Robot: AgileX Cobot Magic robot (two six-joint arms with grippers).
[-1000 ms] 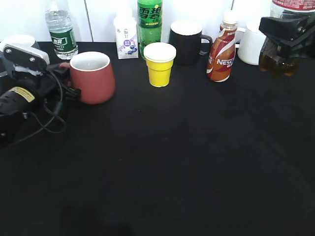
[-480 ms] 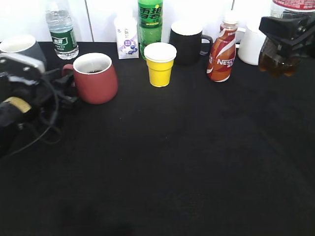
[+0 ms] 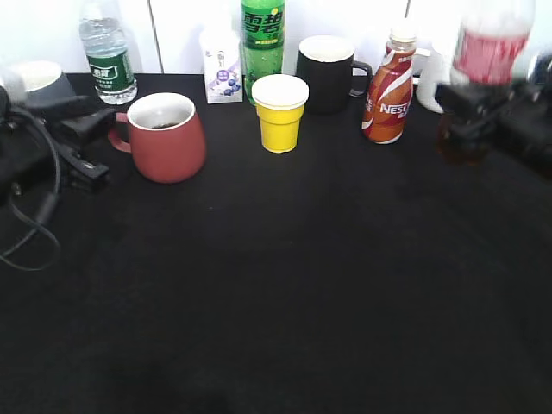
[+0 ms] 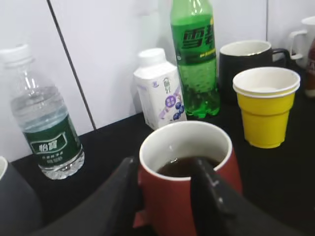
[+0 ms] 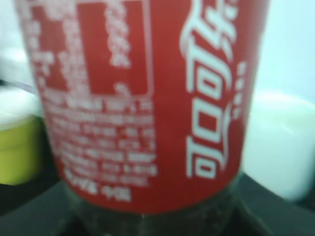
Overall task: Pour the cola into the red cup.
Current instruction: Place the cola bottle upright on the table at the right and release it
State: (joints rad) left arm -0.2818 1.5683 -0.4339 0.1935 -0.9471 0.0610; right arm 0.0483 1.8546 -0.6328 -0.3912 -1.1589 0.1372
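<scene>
The red cup [image 3: 168,142] stands at the left of the black table with its handle to the left; dark liquid shows inside it in the left wrist view [image 4: 216,177]. My left gripper [image 3: 86,148] is open just left of the cup, its two fingers [image 4: 165,182] drawn back from the handle. My right gripper [image 3: 470,108] is shut on the cola bottle [image 3: 488,53] and holds it upright at the far right, blurred by motion. The bottle's red label [image 5: 147,98] fills the right wrist view. Its cap is out of view.
Along the back stand a water bottle [image 3: 108,56], milk carton [image 3: 221,69], green soda bottle [image 3: 262,43], black mug [image 3: 326,73], Nescafe bottle [image 3: 388,86] and white mug [image 3: 435,82]. A yellow cup [image 3: 279,112] stands right of the red cup. A grey mug [image 3: 39,79] is far left.
My left gripper has let go of the red cup's handle and drawn back to the left. My right gripper has moved left and lower with the cola bottle.
</scene>
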